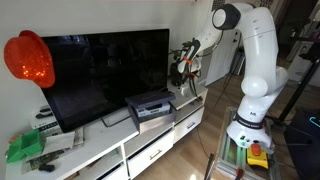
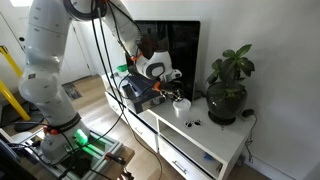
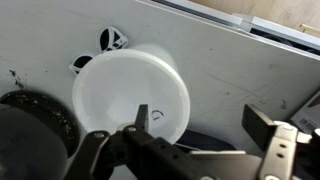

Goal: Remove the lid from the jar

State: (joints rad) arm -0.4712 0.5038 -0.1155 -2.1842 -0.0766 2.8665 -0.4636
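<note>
From above in the wrist view, the jar shows as a round white lid (image 3: pixel 130 92), with a dark rounded part (image 3: pixel 210 140) under its lower right edge. It stands on the white cabinet top (image 3: pixel 220 60). In an exterior view the jar (image 2: pixel 181 104) is a small thing between the grey box and the plant. My gripper (image 3: pixel 200 118) is open and empty just above it. The left fingertip lies over the lid's lower edge and the right finger stands well clear to the right. The gripper also shows in both exterior views (image 1: pixel 183 70) (image 2: pixel 168 88).
A big TV (image 1: pixel 100 70) stands on the white cabinet (image 2: pixel 215 145), with a flat grey box device (image 1: pixel 152 105) beside it. A potted plant (image 2: pixel 228 90) is close to the jar, and its dark pot (image 3: pixel 25 140) is at the wrist view's left. Small black-and-white items (image 3: pixel 112 40) lie beyond the lid.
</note>
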